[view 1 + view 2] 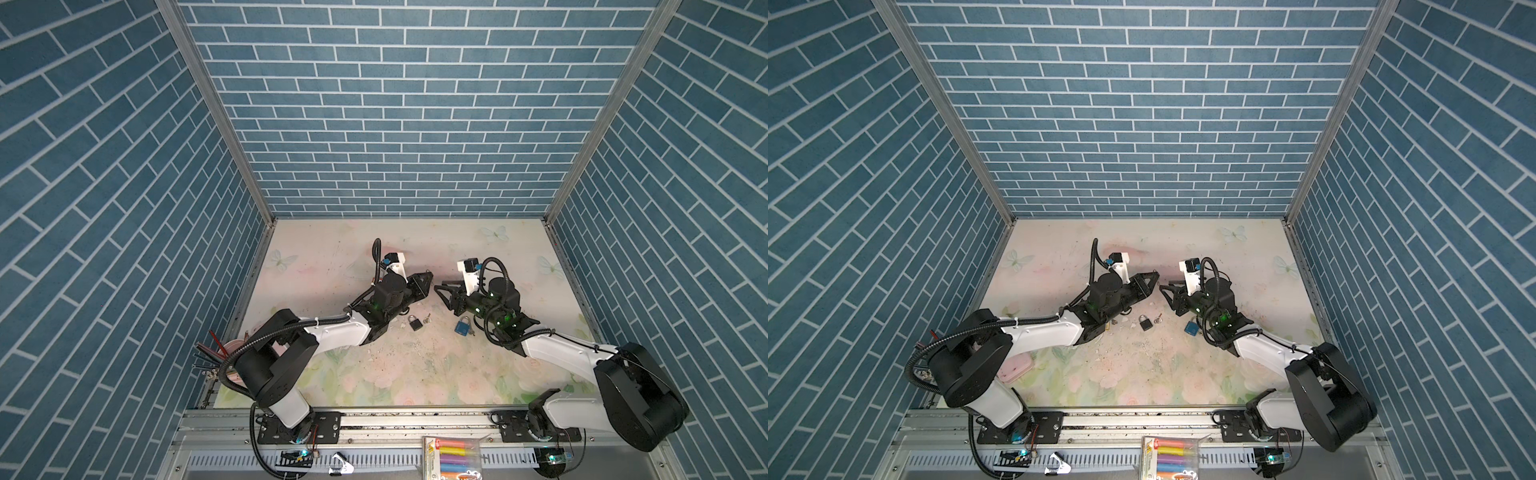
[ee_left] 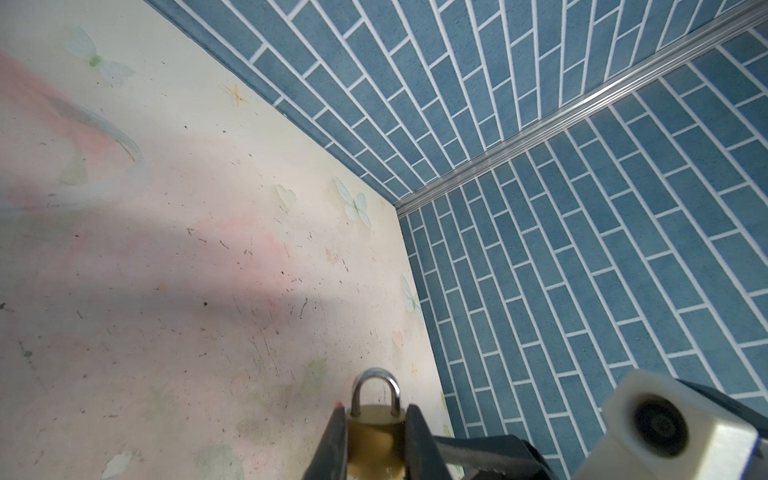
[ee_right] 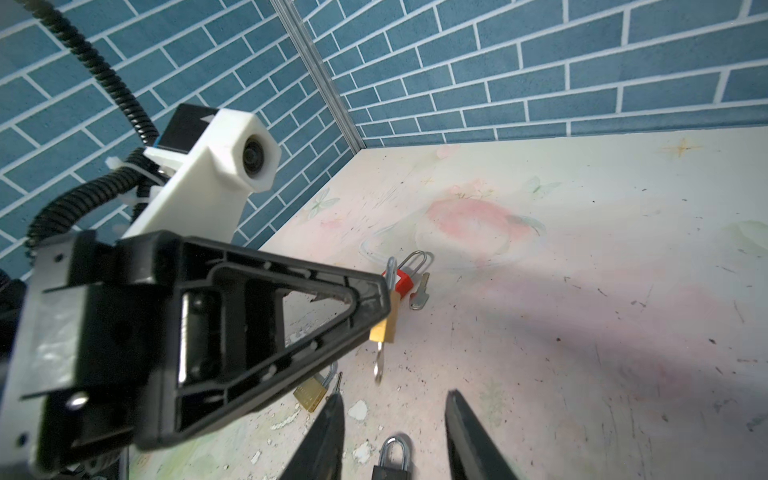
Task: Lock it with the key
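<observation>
Bright, even light — soft broad shadows across the table (image 2: 166,257), brick walls (image 1: 395,104) bowed toward frame edges.

Left arm (image 1: 336,334) and right arm (image 1: 561,359) match: white shell links, chunky black joint housings (image 1: 636,395), black ribbed cable hose (image 3: 99,70) zip-tied on, tiny green wrist lights (image 1: 376,306). Left gripper (image 3: 384,297) is black open-frame triangle plastic, white blocky camera mount (image 3: 220,166) behind it.
</observation>
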